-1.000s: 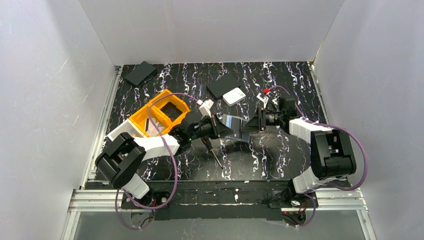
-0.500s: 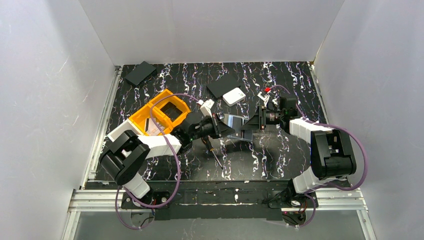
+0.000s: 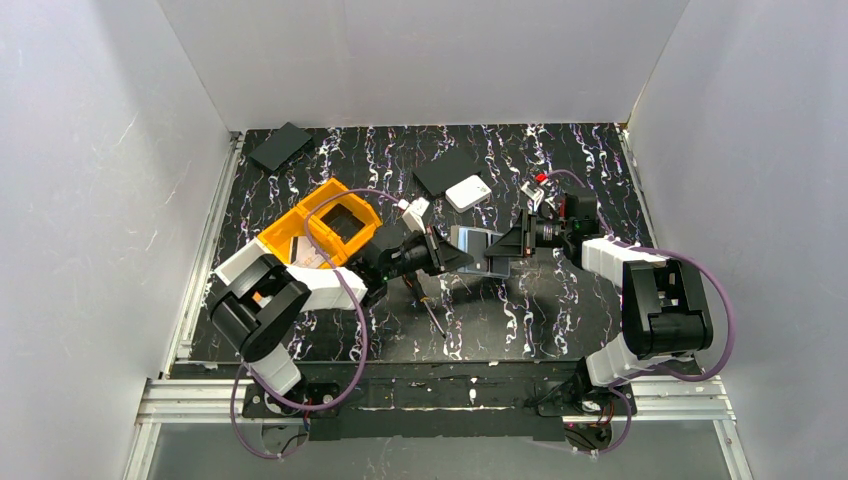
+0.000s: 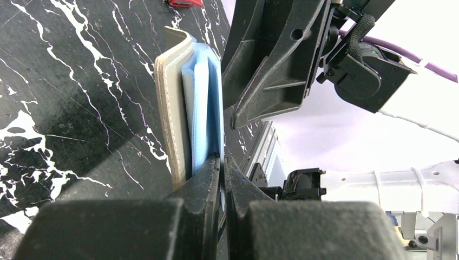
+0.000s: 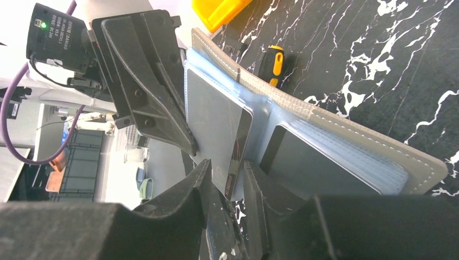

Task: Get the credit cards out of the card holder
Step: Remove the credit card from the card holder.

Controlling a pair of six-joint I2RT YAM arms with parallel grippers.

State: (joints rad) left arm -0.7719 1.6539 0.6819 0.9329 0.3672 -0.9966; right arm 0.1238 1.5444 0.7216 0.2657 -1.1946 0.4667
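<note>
While your left pincer (image 4: 222, 160) is clamped shut on the near edge of the card holder's (image 4: 173, 97) pale blue lining, the holder hangs open above the middle of the worktop (image 3: 560, 310). Its long axis runs roughly from the left edge towards the right edge. It spans the gap between both pincers and seems to be off the surface.

Your right pincer (image 5: 227, 165) is the one placed to pull. Its jaws stand narrow but not closed, one on each side of the free edge of a greyish credit card (image 5: 214, 119) that sticks out of the pocket nearer the left pincer. A gap shows beside the card, so no grip seems made yet. A second, darker card (image 5: 308, 162) sits in the other pocket.

The card should slide out towards the right edge, along the holder's length. That way looks open. A screwdriver (image 5: 270, 62) lies towards the near edge and an orange bin (image 3: 300, 235) sits towards the left edge, both apart from the pull line.
</note>
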